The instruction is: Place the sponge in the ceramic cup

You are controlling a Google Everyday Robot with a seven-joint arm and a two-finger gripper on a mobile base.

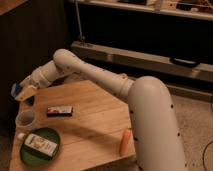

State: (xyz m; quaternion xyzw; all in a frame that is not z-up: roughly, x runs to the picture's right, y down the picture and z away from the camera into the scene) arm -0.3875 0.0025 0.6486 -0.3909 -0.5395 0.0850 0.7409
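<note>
Sponge point(15, 90) sits pinched in my gripper point(21, 93), over the table point(95, 125) at its far left edge, just beyond the ceramic cup point(26, 120).

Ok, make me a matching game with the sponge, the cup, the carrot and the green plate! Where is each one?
Things:
1. sponge
2. ceramic cup
3. carrot
4. green plate

Places:
A. carrying a small box
B. lying at the table edge, beside the arm
C. held in the tool, up in the air near the cup
D. standing on the table between the plate and the tool

Pairs: 1-C, 2-D, 3-B, 4-A
</note>
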